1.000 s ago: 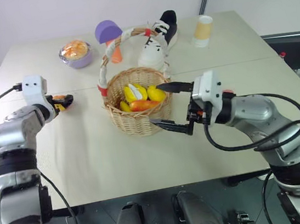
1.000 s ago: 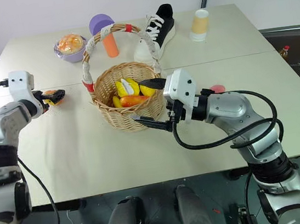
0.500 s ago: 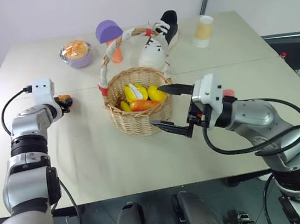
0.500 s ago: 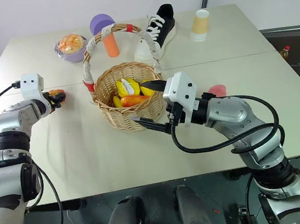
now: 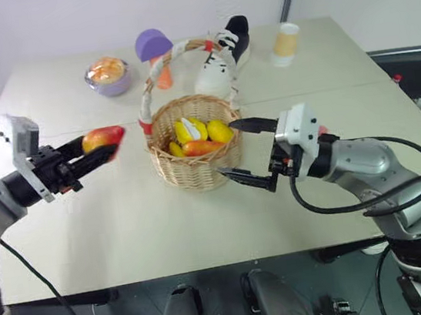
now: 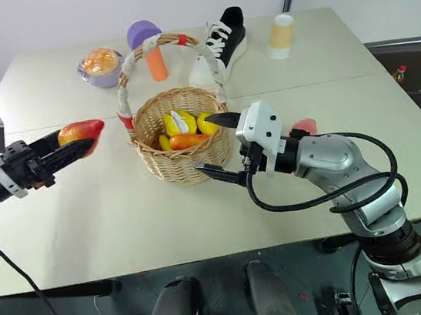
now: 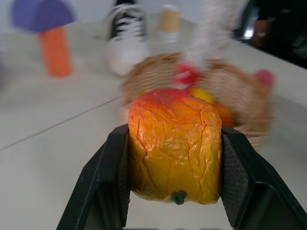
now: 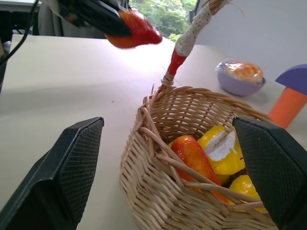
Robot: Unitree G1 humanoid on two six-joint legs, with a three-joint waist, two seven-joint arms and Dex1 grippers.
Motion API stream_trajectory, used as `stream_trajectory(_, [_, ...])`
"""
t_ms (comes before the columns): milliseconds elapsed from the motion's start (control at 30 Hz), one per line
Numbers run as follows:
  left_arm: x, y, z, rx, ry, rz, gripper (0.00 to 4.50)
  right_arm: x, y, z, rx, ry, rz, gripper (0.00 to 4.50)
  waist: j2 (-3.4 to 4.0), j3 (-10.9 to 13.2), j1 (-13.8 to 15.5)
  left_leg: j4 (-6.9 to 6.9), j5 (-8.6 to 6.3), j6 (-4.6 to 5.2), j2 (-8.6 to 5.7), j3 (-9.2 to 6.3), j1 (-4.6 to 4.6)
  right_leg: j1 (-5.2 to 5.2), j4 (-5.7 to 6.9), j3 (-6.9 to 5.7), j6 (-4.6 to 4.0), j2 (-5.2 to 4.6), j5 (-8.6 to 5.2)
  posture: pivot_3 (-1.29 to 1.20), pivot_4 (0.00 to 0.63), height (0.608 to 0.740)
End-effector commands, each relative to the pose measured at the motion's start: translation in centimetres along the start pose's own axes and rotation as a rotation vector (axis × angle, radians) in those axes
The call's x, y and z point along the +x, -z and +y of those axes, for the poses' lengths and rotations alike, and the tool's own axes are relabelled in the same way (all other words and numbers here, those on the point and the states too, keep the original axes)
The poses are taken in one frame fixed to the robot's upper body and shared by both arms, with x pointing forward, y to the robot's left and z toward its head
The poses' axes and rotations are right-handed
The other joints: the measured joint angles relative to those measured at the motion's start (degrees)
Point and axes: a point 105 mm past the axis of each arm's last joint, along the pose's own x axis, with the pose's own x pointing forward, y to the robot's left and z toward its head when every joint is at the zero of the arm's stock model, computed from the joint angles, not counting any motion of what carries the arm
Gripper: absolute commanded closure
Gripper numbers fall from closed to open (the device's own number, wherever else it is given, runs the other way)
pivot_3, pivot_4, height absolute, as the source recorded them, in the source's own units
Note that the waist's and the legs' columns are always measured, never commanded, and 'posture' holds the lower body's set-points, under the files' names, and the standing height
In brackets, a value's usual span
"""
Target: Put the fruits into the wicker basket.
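Left hand (image 5: 108,146): clenched on the apple (image 5: 98,138), a yellow-red fruit held level above the counter (image 5: 126,223), just left of the basket and apart from it.
Right hand (image 5: 242,152): released, fingers spread wide, close against the basket's right wall, one finger near the rim and one lower down by the side.
Wicker basket (image 5: 193,169): near the middle of the counter; its white-wrapped handle (image 5: 151,80) with red bands arches over it.
Fruit inside: the red-orange mango (image 5: 203,147) lies among yellow pieces (image 5: 219,131), one showing white flesh.
Peach (image 6: 304,126): a small pink bit shows behind the right arm, mostly covered by it.
Far edge of counter: lilac bowl (image 5: 109,74) with an orange top, purple-capped mushroom toy (image 5: 152,47), a black and white shoe (image 5: 222,53), a tan cup (image 5: 285,43).
In the way: the handle's near leg stands between the apple and the basket opening.
Hard to make out: in the left wrist view the basket behind the apple is smeared.
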Motion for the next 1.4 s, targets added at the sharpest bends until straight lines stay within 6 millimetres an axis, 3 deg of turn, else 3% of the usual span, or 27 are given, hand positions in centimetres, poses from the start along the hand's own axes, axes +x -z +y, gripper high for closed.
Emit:
stream_trajectory(33, [2.6, -1.6, -2.2, 0.053, 0.057, -0.01, 2.37, -0.5, -0.5, -1.2, -0.049, 0.025, -0.006, 0.0, -0.01, 0.0, 0.2, 0.03, 0.0, 0.0, -0.11, 0.0, 0.02, 0.04, 0.0, -0.01, 0.01, 0.02, 0.0, 0.0, 0.15, 0.74])
stream_trajectory(133, [6.2, -1.6, -3.0, 0.117, 0.053, 0.013, 2.37, -1.1, 0.1, -2.0, -0.054, 0.047, 0.018, 0.0, -0.03, 0.0, 0.2, 0.09, 0.0, 0.01, -0.16, -0.03, -0.03, 0.04, -0.02, -0.01, 0.03, 0.08, 0.0, 0.0, 0.15, 0.74])
stream_trajectory(233, [9.7, -0.8, -2.5, 0.164, -0.003, 0.066, 2.37, -1.6, 0.5, -2.6, -0.062, 0.074, 0.036, 0.0, -0.03, 0.0, 0.0, 0.14, -0.03, 0.05, -0.19, -0.04, -0.08, 0.02, -0.03, 0.02, 0.05, 0.11, 0.01, 0.0, 0.15, 0.74])
stream_trajectory(333, [11.6, -0.5, -2.5, 0.131, -0.013, 0.088, 2.37, -2.4, 0.8, -3.1, -0.069, 0.115, 0.061, 0.0, -0.01, 0.0, -0.3, 0.11, -0.06, 0.11, -0.18, -0.04, -0.11, -0.07, -0.01, 0.05, 0.04, 0.17, 0.01, 0.0, 0.15, 0.74])
stream_trajectory(367, [11.9, -0.3, -2.3, 0.124, -0.021, 0.096, 1.99, -2.9, 1.0, -3.4, -0.071, 0.141, 0.079, 0.0, -0.01, 0.0, -0.3, 0.11, -0.07, 0.13, -0.15, -0.05, -0.11, -0.1, -0.01, 0.05, 0.04, 0.21, 0.01, 0.0, 0.15, 0.74])
stream_trajectory(433, [12.2, -0.3, -2.1, 0.102, -0.022, 0.093, 1.29, -4.4, 1.5, -4.5, -0.071, 0.213, 0.127, 0.0, 0.0, 0.0, -0.2, 0.07, -0.07, 0.14, -0.14, -0.07, -0.11, -0.12, 0.02, 0.05, 0.03, 0.23, 0.0, 0.0, 0.15, 0.74])
stream_trajectory(500, [12.2, -0.8, -2.0, 0.118, -0.028, 0.076, 0.15, -6.4, 2.4, -5.7, -0.086, 0.281, 0.207, 0.0, 0.01, 0.0, 0.0, 0.07, -0.07, 0.14, -0.14, -0.06, -0.12, -0.12, 0.02, 0.05, 0.03, 0.22, 0.0, 0.0, 0.15, 0.74])
stream_trajectory(533, [12.3, -1.1, -1.9, 0.119, -0.027, 0.063, 0.04, -7.6, 3.0, -6.4, -0.094, 0.316, 0.269, 0.0, 0.01, 0.0, 0.1, 0.08, -0.07, 0.13, -0.15, -0.05, -0.13, -0.12, 0.01, 0.05, 0.03, 0.2, 0.0, 0.0, 0.15, 0.74])
stream_trajectory(600, [12.3, -1.8, -2.5, 0.12, 0.013, 0.023, 0.04, -9.8, 4.3, -7.3, -0.109, 0.359, 0.387, 0.0, 0.01, 0.0, 0.2, 0.12, -0.07, 0.13, -0.18, -0.02, -0.14, -0.11, 0.01, 0.05, 0.03, 0.17, 0.0, 0.0, 0.15, 0.74])
stream_trajectory(700, [11.7, -2.1, -5.2, 0.177, 0.162, -0.039, 0.04, -11.8, 5.7, -8.0, -0.084, 0.41, 0.461, 0.0, 0.01, 0.0, 0.0, 0.14, -0.07, 0.13, -0.18, 0.0, -0.14, -0.09, 0.0, 0.05, 0.03, 0.17, 0.0, 0.0, 0.15, 0.74])
stream_trajectory(900, [11.3, -0.3, -8.3, 0.182, 0.321, -0.013, 0.04, -12.5, 8.7, -9.6, 0.12, 0.578, 0.389, 0.0, 0.06, 0.0, -0.3, 0.11, -0.06, 0.13, -0.11, 0.06, -0.03, -0.09, 0.07, 0.15, 0.03, 0.26, 0.0, 0.0, 0.15, 0.74])
stream_trajectory(1133, [11.2, 0.7, -8.9, 0.19, 0.336, 0.012, 0.04, -12.7, 11.4, -11.4, 0.218, 0.74, 0.37, 0.0, 0.11, 0.0, -0.2, 0.24, -0.06, 0.13, -0.13, 0.09, -0.11, -0.08, 0.05, 0.16, 0.04, 0.24, 0.0, 0.0, 0.15, 0.74])
stream_trajectory(1400, [11.4, 1.1, -8.9, 0.179, 0.327, 0.017, 0.04, -12.2, 13.5, -10.7, 0.277, 0.747, 0.396, 0.0, 0.15, 0.1, -0.1, 0.24, -0.07, 0.14, -0.13, 0.09, -0.12, -0.08, 0.04, 0.15, 0.04, 0.22, 0.0, 0.0, 0.15, 0.74])
